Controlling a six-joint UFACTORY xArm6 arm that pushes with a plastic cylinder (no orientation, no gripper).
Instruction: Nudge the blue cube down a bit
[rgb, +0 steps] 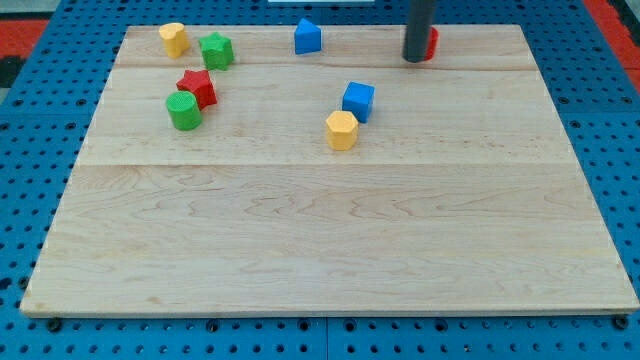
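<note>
The blue cube (358, 100) sits on the wooden board a little above the middle. A yellow hexagonal block (341, 130) touches its lower-left corner. My tip (415, 59) is near the board's top edge, up and to the right of the blue cube, well apart from it. A red block (430, 43) shows partly behind the rod, mostly hidden by it.
A blue house-shaped block (307, 37) stands at the top centre. At the upper left are a yellow block (174, 39), a green block (216, 51), a red star (197, 87) and a green cylinder (183, 111). The wooden board (320, 240) lies on a blue pegboard.
</note>
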